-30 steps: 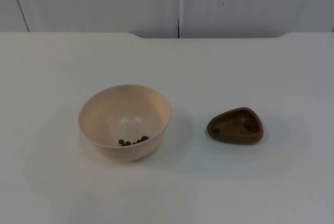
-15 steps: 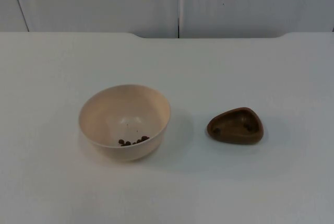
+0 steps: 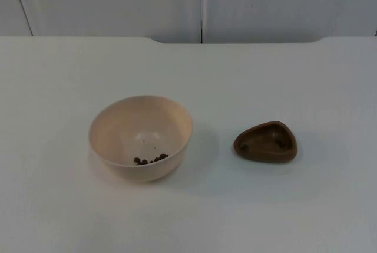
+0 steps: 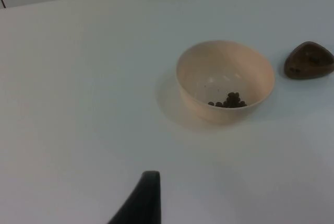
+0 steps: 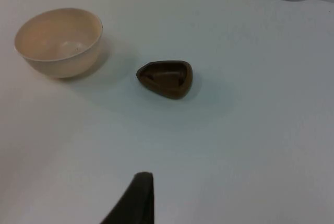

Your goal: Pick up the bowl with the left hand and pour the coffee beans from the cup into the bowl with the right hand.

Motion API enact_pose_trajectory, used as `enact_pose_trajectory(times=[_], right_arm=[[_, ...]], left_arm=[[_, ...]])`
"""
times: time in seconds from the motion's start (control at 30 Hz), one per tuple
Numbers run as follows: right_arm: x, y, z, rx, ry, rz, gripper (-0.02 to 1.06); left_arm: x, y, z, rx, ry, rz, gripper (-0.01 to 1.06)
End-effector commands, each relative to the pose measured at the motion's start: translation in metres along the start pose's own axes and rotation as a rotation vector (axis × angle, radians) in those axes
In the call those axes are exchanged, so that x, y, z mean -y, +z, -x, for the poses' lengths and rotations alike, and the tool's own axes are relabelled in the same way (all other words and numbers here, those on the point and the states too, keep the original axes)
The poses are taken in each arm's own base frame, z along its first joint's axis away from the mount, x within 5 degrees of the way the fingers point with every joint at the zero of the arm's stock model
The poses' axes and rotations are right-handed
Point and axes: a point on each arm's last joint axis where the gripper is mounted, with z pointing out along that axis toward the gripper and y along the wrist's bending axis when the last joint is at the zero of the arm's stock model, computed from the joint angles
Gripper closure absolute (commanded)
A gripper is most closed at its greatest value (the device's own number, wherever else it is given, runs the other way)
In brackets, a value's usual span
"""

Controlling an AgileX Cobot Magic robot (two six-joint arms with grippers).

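Resting on the desk (image 3: 70,217): bowl (image 3: 140,137) with beans (image 3: 149,160) already inside; cup (image 3: 265,142) set down beside it, near-empty — pour looks done. Left gripper (image 4: 143,203) and right gripper (image 5: 136,200) wait, well back; fingers' spread — cannot tell.

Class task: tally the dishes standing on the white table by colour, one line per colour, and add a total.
Cream: 1, the bowl with coffee beans inside
Brown: 1, the cup
Total: 2
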Motion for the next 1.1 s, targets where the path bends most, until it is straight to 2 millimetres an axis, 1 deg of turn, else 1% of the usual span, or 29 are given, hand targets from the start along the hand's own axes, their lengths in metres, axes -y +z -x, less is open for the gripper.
enact_pose_trajectory(times=[0.0,0.27,0.57,0.73,1.07], right_arm=[[-0.0001,-0.0002,-0.0002,0.005,0.002,-0.008,-0.01],[-0.0007,-0.0002,-0.0002,0.004,0.039,-0.08,-0.01],[-0.0023,0.0001,0.0,0.001,0.144,-0.282,-0.01],[-0.0034,0.0005,0.0002,0.001,0.178,-0.332,-0.01],[-0.0035,0.0005,0.0002,0.001,0.182,-0.34,-0.01]], left_arm=[[0.0007,0.0011,-0.0016,-0.003,-0.006,-0.01,0.0],[0.0007,0.0011,-0.0016,-0.003,-0.006,-0.01,0.0],[0.0007,0.0011,-0.0016,-0.003,-0.006,-0.01,0.0],[0.0007,0.0011,-0.0016,-0.003,-0.006,-0.01,0.0],[0.0006,0.0011,-0.0016,-0.003,-0.006,-0.006,0.0]])
